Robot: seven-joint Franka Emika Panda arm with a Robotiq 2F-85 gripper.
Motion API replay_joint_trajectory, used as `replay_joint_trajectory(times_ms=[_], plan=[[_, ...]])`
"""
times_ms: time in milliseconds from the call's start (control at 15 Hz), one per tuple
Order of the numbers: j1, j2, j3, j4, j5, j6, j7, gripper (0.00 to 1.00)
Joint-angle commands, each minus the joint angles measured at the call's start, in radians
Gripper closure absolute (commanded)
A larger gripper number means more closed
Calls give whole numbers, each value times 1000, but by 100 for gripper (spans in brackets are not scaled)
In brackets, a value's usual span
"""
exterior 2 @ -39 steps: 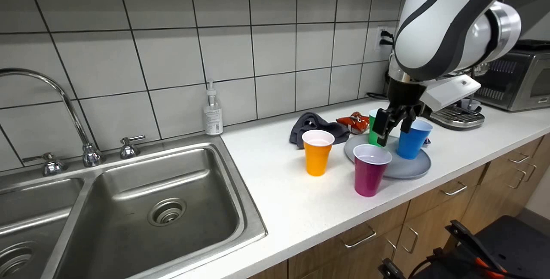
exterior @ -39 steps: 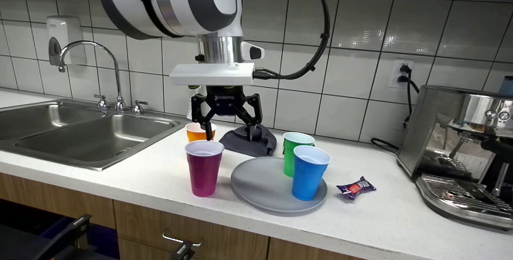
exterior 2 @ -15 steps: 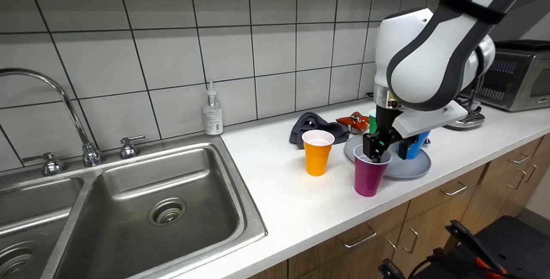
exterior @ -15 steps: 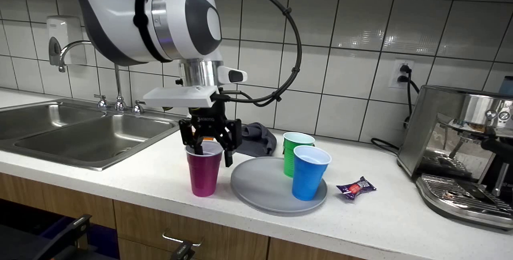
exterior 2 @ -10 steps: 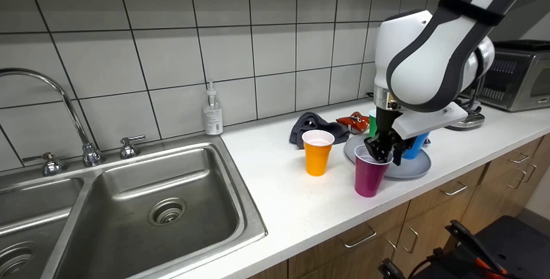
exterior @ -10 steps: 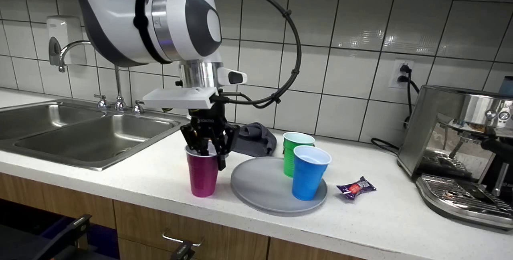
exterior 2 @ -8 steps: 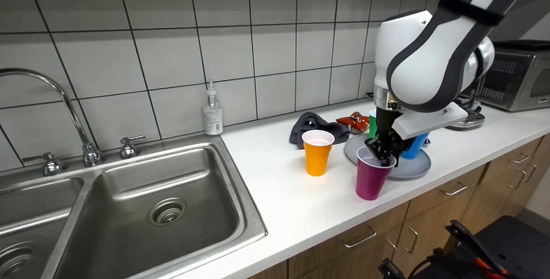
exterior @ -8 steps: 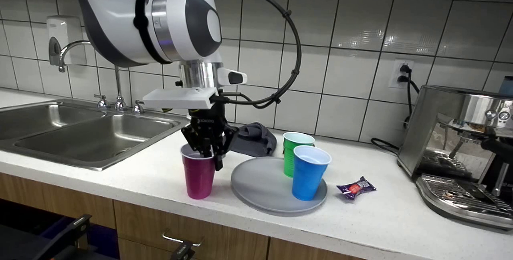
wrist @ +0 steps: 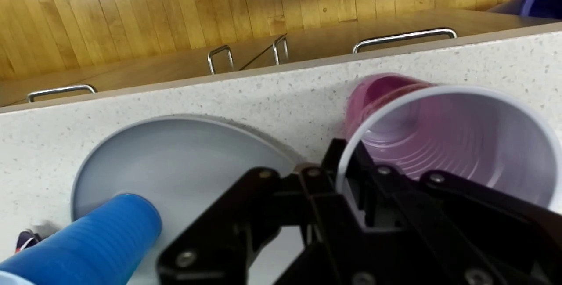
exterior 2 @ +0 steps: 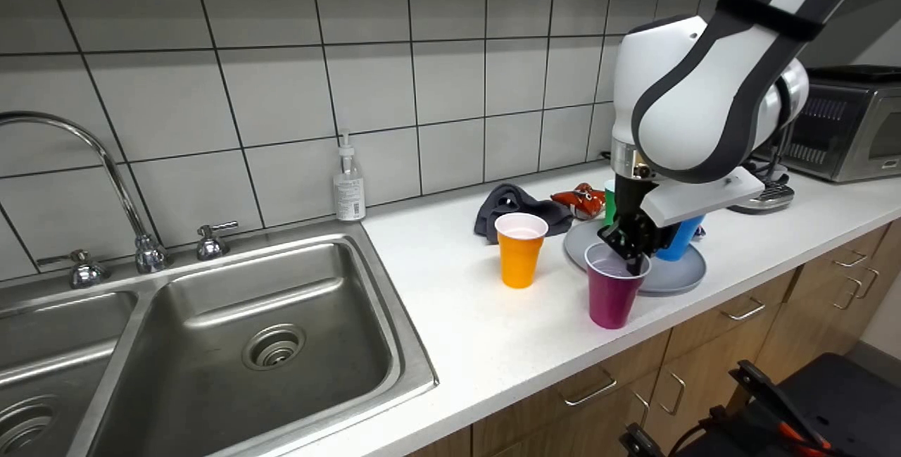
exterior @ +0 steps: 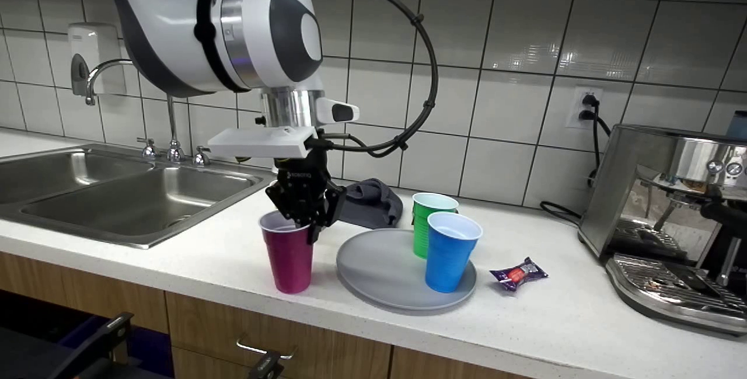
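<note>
Grip on a purple cup [exterior: 288,263] beside a plate [exterior: 373,262]

In an exterior view, the purple cup is just beside the plate, mouth up, its long axis near upright, the top leaning slightly away from the plate. The gripper [exterior: 309,230] bears the lettering ROBOTIQ; print on the candy [exterior: 518,274], near the plate, is too small to read. In an exterior view, a labelled bottle [exterior 2: 349,195], its text illegible, stands well apart from the plate. In the wrist view, the fingers [wrist: 408,201] pinch the cup's wall, one inside, one outside; the mouth faces the camera.
</note>
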Motion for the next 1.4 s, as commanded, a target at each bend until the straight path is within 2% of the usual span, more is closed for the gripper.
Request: replay_joint_trajectory(times_ms=[0, 667, 933, 1333], plan=[[17, -28, -14, -6, 45, -18, -24, 98], [13, -134, -49, -5, 307, -137, -172, 98], [-16, -172, -92, 5, 343, -178, -188, 98], [-61, -174, -160, 46, 357, -169, -193, 98]])
